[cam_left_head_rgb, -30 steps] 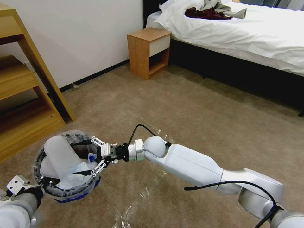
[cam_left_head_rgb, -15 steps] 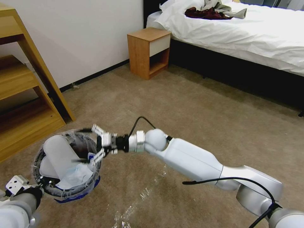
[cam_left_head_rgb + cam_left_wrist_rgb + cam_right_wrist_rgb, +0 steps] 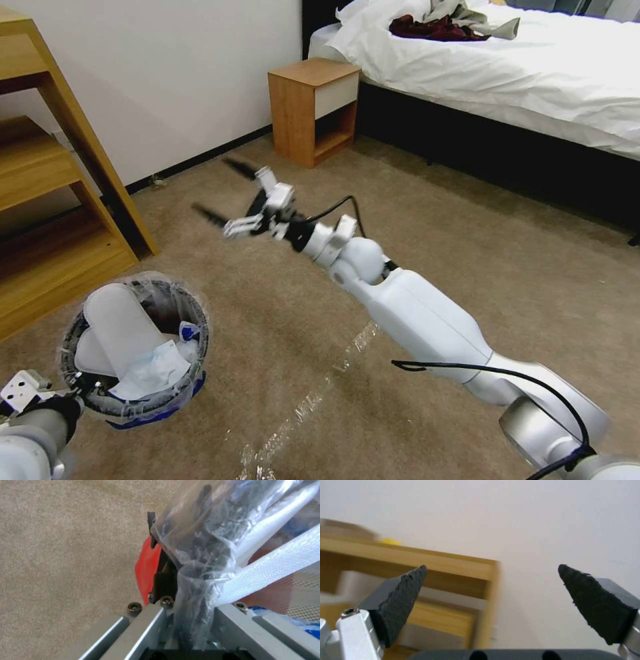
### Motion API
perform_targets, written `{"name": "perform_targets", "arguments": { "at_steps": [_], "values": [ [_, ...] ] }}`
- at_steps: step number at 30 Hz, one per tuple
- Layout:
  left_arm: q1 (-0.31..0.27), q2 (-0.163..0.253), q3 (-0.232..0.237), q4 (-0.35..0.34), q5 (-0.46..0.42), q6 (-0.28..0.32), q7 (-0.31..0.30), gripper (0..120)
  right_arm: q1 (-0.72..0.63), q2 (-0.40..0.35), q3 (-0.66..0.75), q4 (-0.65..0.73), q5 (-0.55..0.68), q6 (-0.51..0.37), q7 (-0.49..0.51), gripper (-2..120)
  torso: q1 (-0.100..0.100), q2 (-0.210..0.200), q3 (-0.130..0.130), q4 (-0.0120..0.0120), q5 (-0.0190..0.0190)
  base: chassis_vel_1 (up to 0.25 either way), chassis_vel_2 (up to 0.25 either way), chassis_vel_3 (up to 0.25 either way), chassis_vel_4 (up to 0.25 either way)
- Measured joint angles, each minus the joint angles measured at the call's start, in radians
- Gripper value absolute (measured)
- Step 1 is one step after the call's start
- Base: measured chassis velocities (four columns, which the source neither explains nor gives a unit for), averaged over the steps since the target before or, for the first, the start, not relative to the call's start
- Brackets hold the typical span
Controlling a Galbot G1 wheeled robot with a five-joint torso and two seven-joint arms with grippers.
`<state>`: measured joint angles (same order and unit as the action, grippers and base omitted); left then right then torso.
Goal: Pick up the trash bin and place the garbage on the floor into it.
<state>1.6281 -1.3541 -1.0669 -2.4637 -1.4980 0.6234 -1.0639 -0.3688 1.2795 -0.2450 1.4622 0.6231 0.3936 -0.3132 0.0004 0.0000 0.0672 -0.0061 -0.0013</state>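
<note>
My right claw (image 3: 223, 190) has lifted clear of the trash bin (image 3: 133, 343), spread and empty. My left claw (image 3: 173, 580) pinches its rim; advise holding level.

The beige-brown short-pile carpet floor (image 3: 427, 220) lies open across the middle, from the small wooden nightstand (image 3: 312, 110) forward. On the left the slanted wooden shelf unit (image 3: 60, 200) walls off that side, and the white-sheeted bed (image 3: 533, 73) with its dark base blocks the far right. The small round dark trash bin (image 3: 133, 347) (bag-lined, already stuffed with white items) stands in the near-left corner, leaving a gap toward the shelf unit.
</note>
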Motion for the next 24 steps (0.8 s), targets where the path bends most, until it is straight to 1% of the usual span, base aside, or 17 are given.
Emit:
{"name": "perform_targets", "arguments": {
  "at_steps": [2,3,6,8,10,12,15,16,18,19,20,24],
  "values": [
    [0.004,-0.002,0.000,-0.005,-0.001,0.000,0.000,0,-0.052,-0.011,0.059,0.009,-0.022,-0.018,0.077,100,0.000,0.000,0.000,0.0000,0.0001,0.000,0.000,0.000,0.000],
    [0.004,-0.002,0.000,-0.005,-0.001,0.000,0.000,0,-0.052,-0.011,0.059,0.009,-0.022,-0.018,0.077,100,0.000,0.000,0.000,0.0000,0.0001,0.000,0.000,0.000,0.000],
    [0.010,-0.002,-0.003,-0.008,-0.001,0.000,0.000,0,-0.156,-0.027,0.185,0.051,-0.047,-0.058,0.185,100,0.000,0.000,0.000,-0.0002,0.0002,0.000,0.000,0.000,0.000],
    [0.011,-0.002,-0.004,-0.008,-0.001,0.000,0.000,0,-0.162,-0.028,0.193,0.055,-0.049,-0.060,0.190,100,0.000,0.000,0.000,-0.0003,0.0002,0.000,0.000,0.000,0.000],
    [0.013,-0.001,-0.005,-0.009,-0.001,0.000,0.001,0,-0.248,-0.053,0.301,0.113,-0.073,-0.087,0.232,100,0.000,0.000,0.000,0.0003,0.0001,0.000,0.000,0.000,0.000],
    [0.014,-0.001,-0.006,-0.009,-0.001,0.000,0.001,0,-0.267,-0.060,0.322,0.125,-0.075,-0.090,0.237,100,0.000,0.000,0.000,0.0003,0.0002,0.000,0.000,0.000,0.000],
    [0.016,-0.005,-0.011,-0.010,-0.003,0.000,0.004,0,-0.430,-0.104,0.463,0.219,-0.100,-0.103,0.265,100,0.000,0.000,0.000,-0.0010,0.0001,0.000,0.000,0.000,0.000],
    [0.016,-0.005,-0.011,-0.010,-0.003,0.000,0.004,0,-0.430,-0.104,0.463,0.219,-0.100,-0.103,0.265,100,0.000,0.000,0.000,-0.0010,0.0001,0.000,0.000,0.000,0.000],
    [0.022,-0.017,-0.013,-0.013,-0.002,0.000,0.007,0,-0.516,-0.100,0.524,0.262,-0.111,-0.103,0.278,100,0.000,0.000,0.000,-0.0002,0.0005,0.000,0.000,0.000,0.000],
    [0.023,-0.021,-0.011,-0.013,0.001,0.000,0.009,0,-0.547,-0.094,0.549,0.277,-0.115,-0.102,0.284,100,0.000,0.000,0.000,-0.0003,0.0002,0.000,0.000,0.000,0.000],
    [0.023,-0.021,-0.011,-0.013,0.001,0.000,0.009,0,-0.547,-0.094,0.549,0.277,-0.115,-0.102,0.284,100,0.000,0.000,0.000,-0.0003,0.0002,0.000,0.000,0.000,0.000],
    [0.021,-0.022,-0.010,-0.014,0.016,0.000,0.018,0,-0.660,-0.059,0.638,0.316,-0.157,-0.082,0.305,100,0.000,0.000,0.000,-0.0002,0.0001,0.000,0.000,0.000,0.000]
  ]
}}
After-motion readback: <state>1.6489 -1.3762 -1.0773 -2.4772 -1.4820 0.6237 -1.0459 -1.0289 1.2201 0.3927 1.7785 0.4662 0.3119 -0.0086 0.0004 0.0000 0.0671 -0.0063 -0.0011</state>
